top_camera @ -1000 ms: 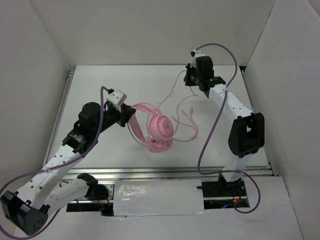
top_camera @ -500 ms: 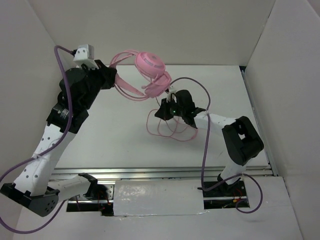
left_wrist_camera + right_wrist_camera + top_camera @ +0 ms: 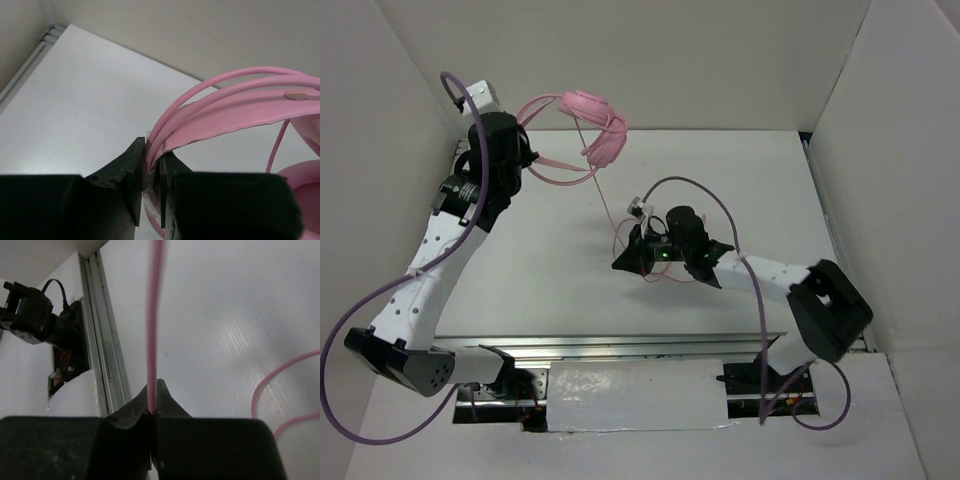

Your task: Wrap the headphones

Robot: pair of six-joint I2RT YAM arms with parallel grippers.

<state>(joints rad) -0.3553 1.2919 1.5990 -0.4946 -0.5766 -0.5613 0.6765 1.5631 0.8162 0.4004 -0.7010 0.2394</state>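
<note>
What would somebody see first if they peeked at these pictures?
The bright pink headphones jump out, held up in the air at the far left of the white table, with the left gripper pinching their headband. Next comes the thin pink cord, running down to the middle of the table, where the right gripper is shut on it.

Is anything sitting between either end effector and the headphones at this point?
Nothing visible does. The left end effector is shut directly on the headband of the headphones. The right end effector is shut on the cord. No other object lies between either one and what it grips.
</note>
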